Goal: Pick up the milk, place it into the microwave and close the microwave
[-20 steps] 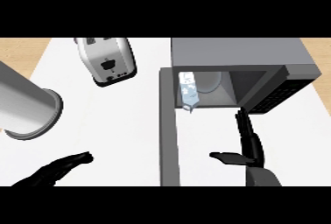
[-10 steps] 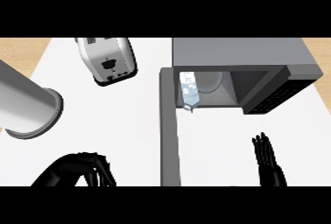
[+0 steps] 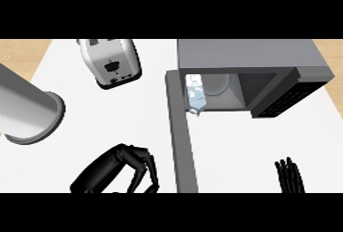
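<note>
Head view. The small white-and-blue milk carton (image 3: 195, 93) stands inside the cavity of the grey box-shaped microwave (image 3: 244, 53), at the cavity's left side, just behind the hinge. The microwave's grey door (image 3: 181, 145) is still wide open but has begun to swing closed, and projects toward the view's lower edge.

Task status, as a judgement: the pick and the placement appear complete, because the carton rests within the cavity and neither hand touches it. The remaining step is closing the door, which is not yet done.

The black left hand (image 3: 119, 170) sits at the lower centre-left, near the door's outer face. Its fingers are curled and hold nothing. Whether it touches the door cannot be determined.

The black right hand (image 3: 289, 174) shows at the lower right edge, fingers straight and together, pointing up, holding nothing. It is drawing back, well apart from the microwave.

Inventory count: one milk carton, one microwave, one chrome two-slot toaster (image 3: 110, 61), one large brushed-metal cylinder (image 3: 26, 111), two hands, one white countertop (image 3: 100, 122).
</note>
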Available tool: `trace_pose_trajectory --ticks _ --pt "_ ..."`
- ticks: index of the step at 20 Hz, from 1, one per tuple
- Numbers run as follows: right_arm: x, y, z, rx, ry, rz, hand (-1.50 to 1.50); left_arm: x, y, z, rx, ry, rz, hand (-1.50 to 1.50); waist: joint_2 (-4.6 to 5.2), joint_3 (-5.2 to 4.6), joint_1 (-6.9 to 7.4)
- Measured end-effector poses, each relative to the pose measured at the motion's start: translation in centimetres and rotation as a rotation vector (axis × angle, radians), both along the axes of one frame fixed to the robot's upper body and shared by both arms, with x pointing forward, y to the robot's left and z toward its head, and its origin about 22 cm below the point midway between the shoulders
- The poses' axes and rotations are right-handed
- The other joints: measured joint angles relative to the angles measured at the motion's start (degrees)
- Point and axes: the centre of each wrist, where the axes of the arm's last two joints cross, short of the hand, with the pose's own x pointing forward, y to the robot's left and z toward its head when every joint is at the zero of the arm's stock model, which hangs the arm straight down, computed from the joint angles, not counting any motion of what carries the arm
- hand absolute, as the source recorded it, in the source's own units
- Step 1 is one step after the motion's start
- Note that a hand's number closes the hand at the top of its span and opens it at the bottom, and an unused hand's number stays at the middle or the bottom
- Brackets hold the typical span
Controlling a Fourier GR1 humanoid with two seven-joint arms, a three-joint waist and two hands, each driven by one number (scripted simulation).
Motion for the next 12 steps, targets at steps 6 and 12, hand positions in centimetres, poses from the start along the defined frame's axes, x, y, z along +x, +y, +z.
trace_pose_trajectory --ticks 6,12 --pt "-2.2 -2.2 1.7 -0.006 -0.011 -0.014 -1.50 1.0 -4.8 -1.1 0.076 -0.010 -0.101 1.50 0.00 0.01 0.11" --pt "-2.3 -2.6 3.7 0.002 -0.058 0.022 -1.50 1.2 -10.2 -2.8 0.129 -0.046 -0.140 1.50 0.02 -0.04 -0.47"
